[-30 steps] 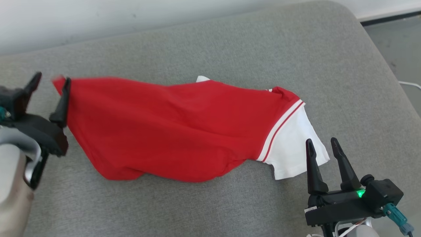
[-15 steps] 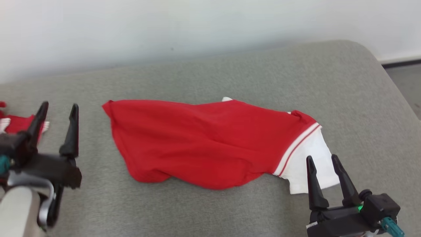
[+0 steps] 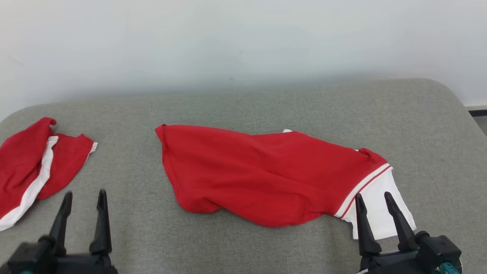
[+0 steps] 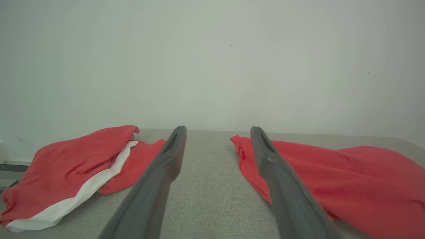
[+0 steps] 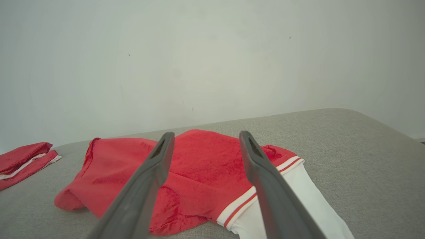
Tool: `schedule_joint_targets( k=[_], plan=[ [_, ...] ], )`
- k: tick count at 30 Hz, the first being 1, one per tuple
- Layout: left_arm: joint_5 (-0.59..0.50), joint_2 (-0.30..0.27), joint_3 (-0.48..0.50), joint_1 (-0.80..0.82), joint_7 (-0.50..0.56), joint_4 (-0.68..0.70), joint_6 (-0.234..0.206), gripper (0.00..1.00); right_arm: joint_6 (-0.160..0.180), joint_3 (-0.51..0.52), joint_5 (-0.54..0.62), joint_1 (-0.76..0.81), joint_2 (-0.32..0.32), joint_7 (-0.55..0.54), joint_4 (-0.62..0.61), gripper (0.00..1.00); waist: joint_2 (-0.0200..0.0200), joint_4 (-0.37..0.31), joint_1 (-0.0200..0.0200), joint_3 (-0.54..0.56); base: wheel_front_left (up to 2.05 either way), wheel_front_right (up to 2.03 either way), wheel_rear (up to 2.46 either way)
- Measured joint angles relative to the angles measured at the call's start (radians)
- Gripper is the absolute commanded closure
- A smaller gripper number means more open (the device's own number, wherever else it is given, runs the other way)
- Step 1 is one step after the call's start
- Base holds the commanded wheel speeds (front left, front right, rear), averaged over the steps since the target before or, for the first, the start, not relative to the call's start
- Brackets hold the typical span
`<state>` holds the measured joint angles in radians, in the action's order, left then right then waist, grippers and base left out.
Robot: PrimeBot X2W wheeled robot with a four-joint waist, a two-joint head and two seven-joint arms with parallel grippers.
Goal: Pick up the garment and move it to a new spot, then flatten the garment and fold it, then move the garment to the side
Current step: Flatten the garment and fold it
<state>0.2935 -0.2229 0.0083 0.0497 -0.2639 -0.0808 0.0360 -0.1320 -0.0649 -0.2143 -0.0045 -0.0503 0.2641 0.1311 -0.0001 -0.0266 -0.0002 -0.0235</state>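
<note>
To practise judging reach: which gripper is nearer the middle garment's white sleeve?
Right. The right gripper is at the white sleeve, fingertips overlapping it in the head view; the left gripper is far left, beyond the garment's red body.

I see a grey cushion across my head view, its corners rounded, with a plain pale wall behind it. At the cushion's left end lies a crumpled red cloth, a white band running along it. Far right, a dark skirting strip lines the wall's foot.
</note>
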Motion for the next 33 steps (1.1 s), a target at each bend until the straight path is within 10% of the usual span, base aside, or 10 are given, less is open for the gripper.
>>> schedule_joint_targets(
  k=[16,33],
  plan=[
    [-0.067,0.083,0.053,-0.040,0.000,-0.026,0.066,0.00,0.000,-0.012,0.003,0.003,0.000,0.000,0.005,0.00,0.0000,0.008,0.0002,0.001,0.00,0.00,0.00],
    [-0.035,0.067,-0.172,0.145,0.000,-0.275,0.095,0.00,0.000,-0.020,-0.016,-0.052,0.000,0.000,0.011,0.00,0.0001,-0.088,0.0004,-0.090,0.00,0.00,0.00]
  ],
)
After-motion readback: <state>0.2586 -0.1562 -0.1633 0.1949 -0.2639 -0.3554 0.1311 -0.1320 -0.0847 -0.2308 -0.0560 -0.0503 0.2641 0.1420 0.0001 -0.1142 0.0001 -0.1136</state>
